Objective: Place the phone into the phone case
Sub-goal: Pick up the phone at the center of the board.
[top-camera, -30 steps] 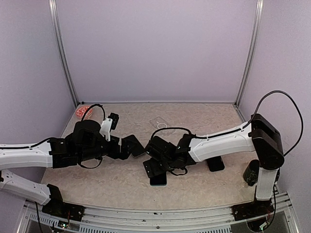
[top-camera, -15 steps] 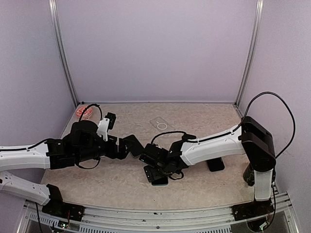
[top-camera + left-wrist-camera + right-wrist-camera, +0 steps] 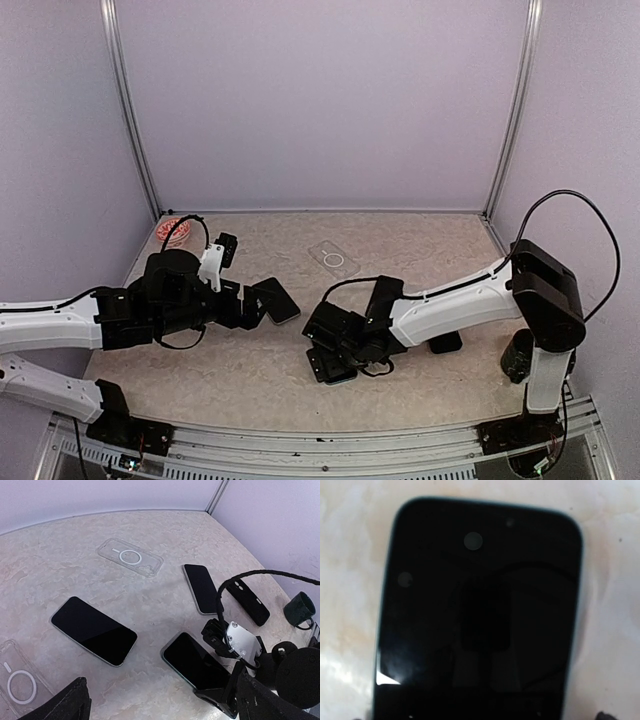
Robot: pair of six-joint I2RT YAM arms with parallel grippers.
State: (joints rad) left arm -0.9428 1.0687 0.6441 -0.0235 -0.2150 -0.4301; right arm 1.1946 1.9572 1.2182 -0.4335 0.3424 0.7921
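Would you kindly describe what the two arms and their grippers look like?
Both the left arm and right arm have white tubular links with bulky black joints. The left gripper and right gripper are black. A thin black cable loops along each arm.

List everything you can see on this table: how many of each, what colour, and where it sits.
phones: 3, black screens, lying flat across the middle of the table
clear cases: 2, transparent with a white ring, one toward the back, one at the near left
black case: 1, black, right side, next to the mug
mug: 1, dark green, near the right edge
round object: 1, red and white, far left corner, too small to identify
table: 1, beige marbled
left tool: 1, black, open, facing the left phone
right tool: 1, black, open, low over the front phone
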